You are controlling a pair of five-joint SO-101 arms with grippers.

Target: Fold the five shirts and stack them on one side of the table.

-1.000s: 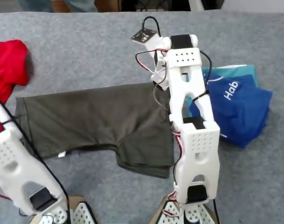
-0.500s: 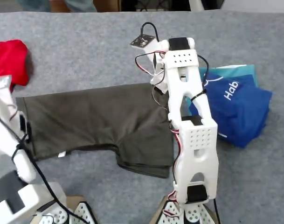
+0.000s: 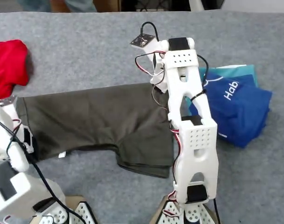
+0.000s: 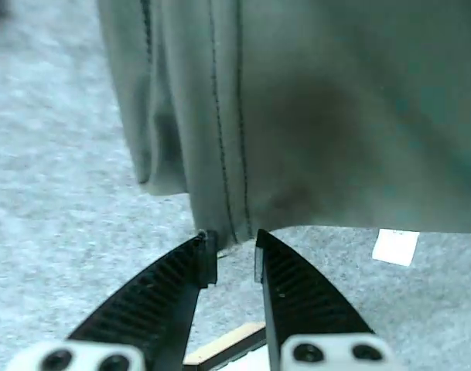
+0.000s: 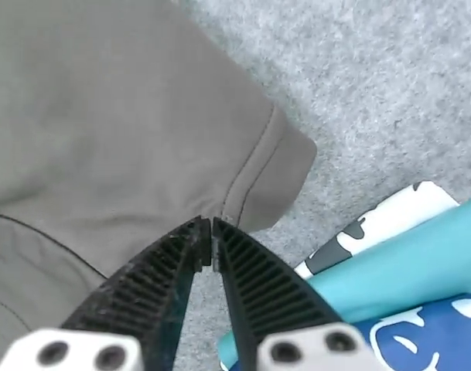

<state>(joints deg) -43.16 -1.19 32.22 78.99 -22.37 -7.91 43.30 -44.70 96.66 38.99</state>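
Currently, an olive shirt [image 3: 95,116] of soft knit fabric is laid out flat and wide across the middle of the grey felt-like table cover [image 3: 86,51], with double-stitched hems and a small white label [image 4: 395,246] at its near edge. A crumpled red shirt [image 3: 9,65] is seen near the far left corner. A folded stack of blue and teal shirts [image 3: 239,112] lies just beside the olive shirt's right end. Compared with half a second earlier, the left arm has been lowered from beside the red shirt to the olive shirt's left edge. The right arm and all garments are unchanged. The left gripper [image 4: 233,251] is held with its ribbed black jaws narrowly apart, and the stitched hem corner lies just at the tips. The right gripper [image 5: 205,226] is set with its jaws together over the olive shirt's far right corner, beside a stitched seam. Whether fabric is pinched there cannot be determined.
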